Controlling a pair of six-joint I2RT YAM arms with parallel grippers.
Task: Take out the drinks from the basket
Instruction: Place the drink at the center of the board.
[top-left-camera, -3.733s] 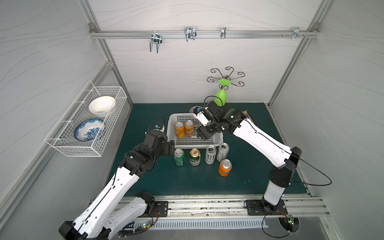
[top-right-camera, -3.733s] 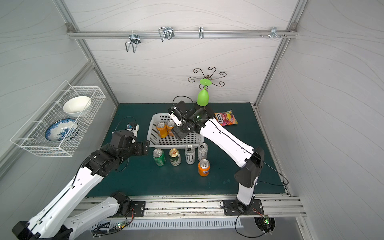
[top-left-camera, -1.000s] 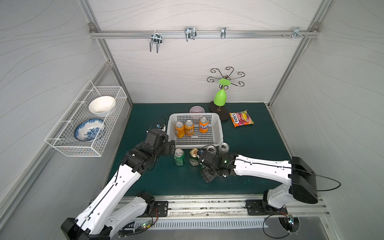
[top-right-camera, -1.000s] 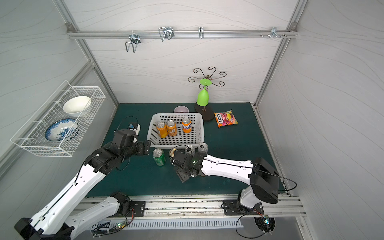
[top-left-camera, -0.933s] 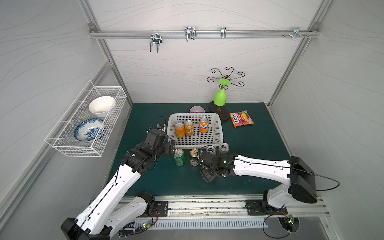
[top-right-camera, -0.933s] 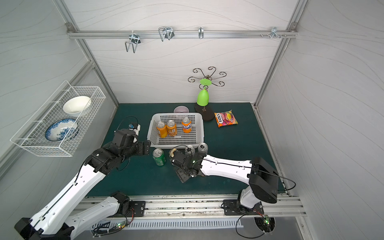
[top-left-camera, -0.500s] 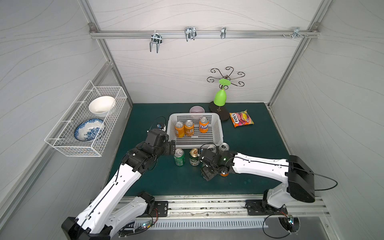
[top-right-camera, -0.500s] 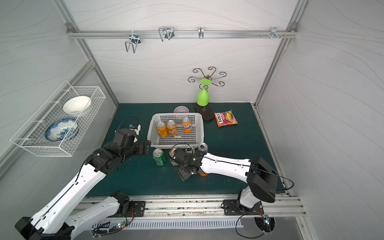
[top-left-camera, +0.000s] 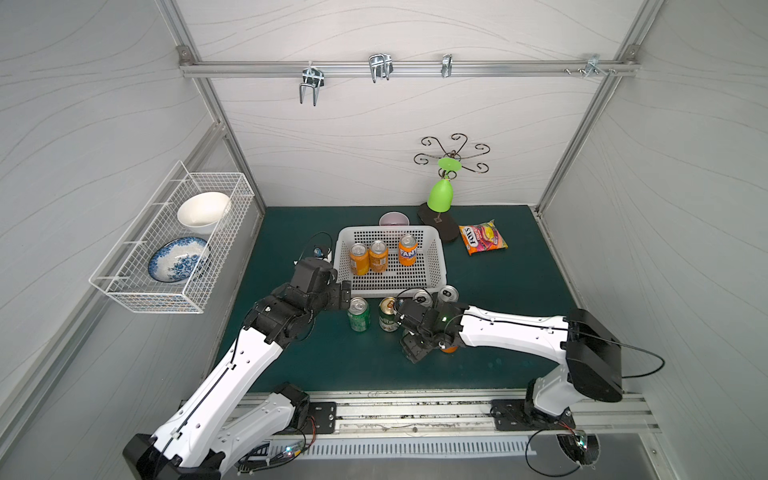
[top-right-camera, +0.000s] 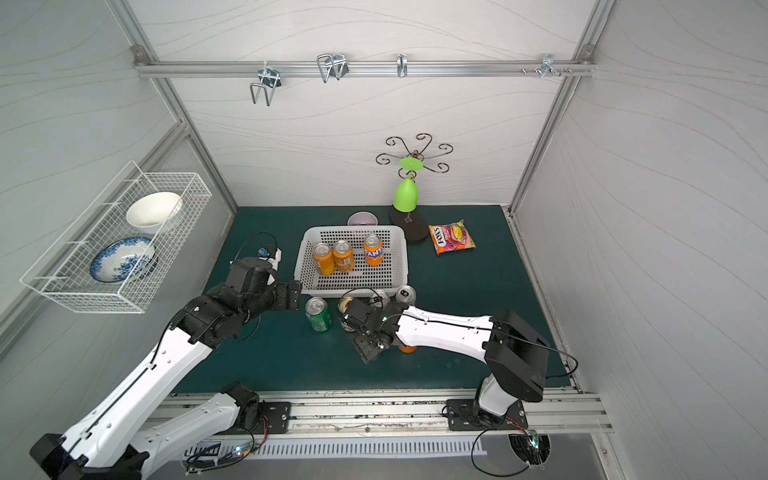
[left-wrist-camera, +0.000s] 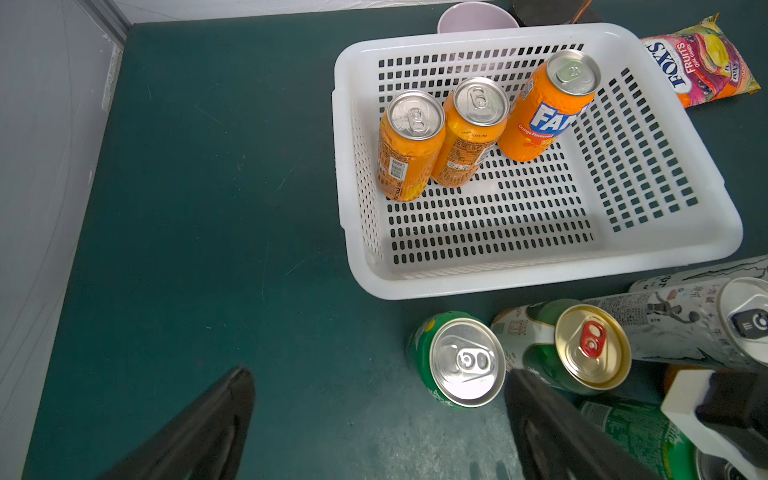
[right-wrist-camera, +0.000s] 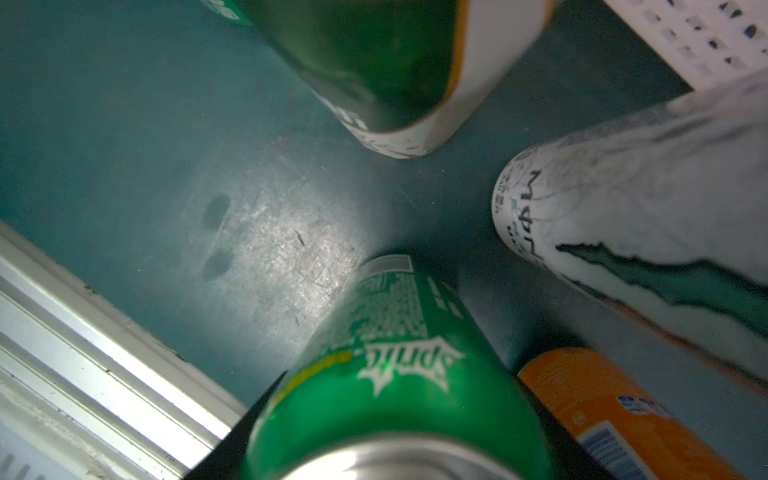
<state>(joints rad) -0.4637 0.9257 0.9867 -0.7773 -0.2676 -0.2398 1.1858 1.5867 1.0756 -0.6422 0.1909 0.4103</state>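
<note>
The right gripper (right-wrist-camera: 401, 415) had its jaws pressed against both sides of a Sprite can (right-wrist-camera: 390, 332) standing on the green mat (top-left-camera: 519, 291), nearer than the basket (top-left-camera: 440, 266). The left gripper (left-wrist-camera: 380, 374) gaped wide and empty beside another green can (left-wrist-camera: 461, 361). Three orange cans (top-left-camera: 378, 257) stood in the basket's far left. A gold-topped can (top-left-camera: 388, 314) and two tall white cans (left-wrist-camera: 685, 316) stood outside its near rim.

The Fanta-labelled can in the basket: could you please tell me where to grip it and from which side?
Probably its upper body, from above: the Fanta can stands upright, the basket walls block a low approach, and two other orange cans crowd one side.
</note>
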